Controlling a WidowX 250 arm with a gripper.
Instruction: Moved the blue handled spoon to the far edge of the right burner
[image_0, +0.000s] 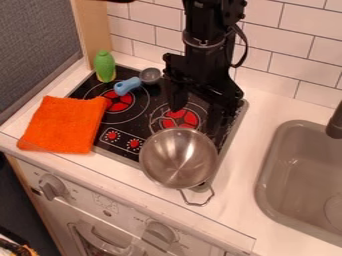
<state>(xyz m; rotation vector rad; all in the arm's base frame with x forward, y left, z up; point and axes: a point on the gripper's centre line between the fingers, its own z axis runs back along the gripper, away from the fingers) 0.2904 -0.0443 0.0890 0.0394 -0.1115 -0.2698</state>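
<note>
The black gripper (195, 114) hangs over the right burner (180, 119), its two fingers spread apart with nothing seen between them. To its left, the blue handled spoon (127, 86) lies at the back of the black stovetop (123, 129). The spoon's grey bowl end points toward the back right, close beside the arm, and its handle reaches over the rear of the left burner (119, 101).
A metal pot (179, 159) stands at the stove's front right, its wire handle toward the counter edge. An orange cloth (63, 125) covers the stove's left front. A green bottle-shaped object (105, 66) stands at the back left. The sink (300, 175) is at right.
</note>
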